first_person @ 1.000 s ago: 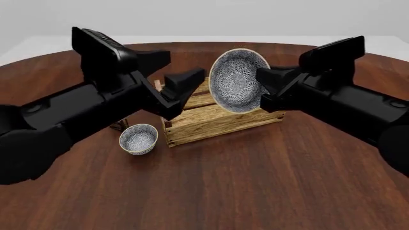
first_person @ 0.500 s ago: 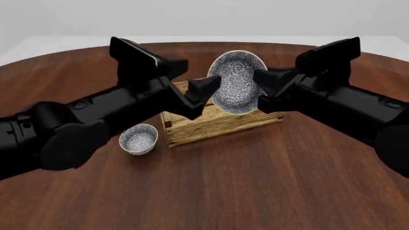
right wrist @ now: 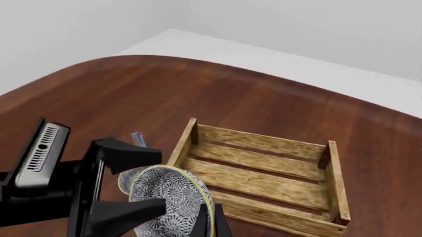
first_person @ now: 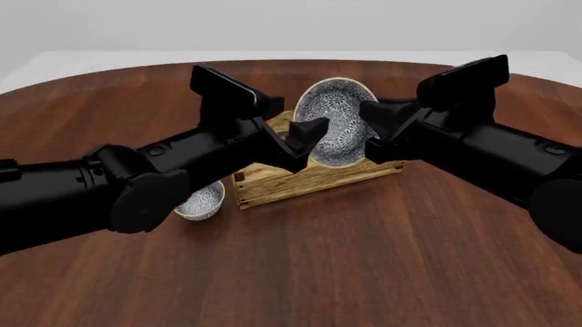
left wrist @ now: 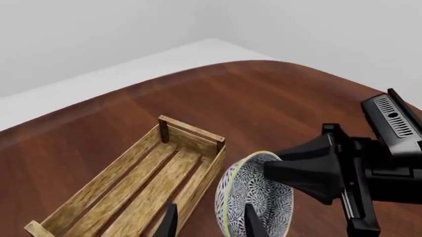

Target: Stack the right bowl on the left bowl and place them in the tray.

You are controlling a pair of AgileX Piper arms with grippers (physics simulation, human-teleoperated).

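The right bowl (first_person: 334,126), white with blue-grey speckles, hangs tilted on edge above the tray (first_person: 300,176). My right gripper (first_person: 371,129) is shut on its rim, as the right wrist view shows (right wrist: 207,218). My left gripper (first_person: 307,142) is open beside that bowl; in the left wrist view the bowl's (left wrist: 254,197) rim lies between its fingers (left wrist: 250,222). The left bowl (first_person: 202,202) sits on the table left of the tray, half hidden under my left arm. The tray (left wrist: 132,187) is a wooden slatted crate with nothing inside.
A small blue-and-red box (right wrist: 138,139) stands on the table just beyond the tray's (right wrist: 264,173) left end. The round brown table (first_person: 364,272) stretches toward me in front of the tray. Both arms crowd the space over the tray.
My left arm has swung right and forward, from above the left bowl to the held bowl. The right gripper has brought its bowl slightly lower and leftward.
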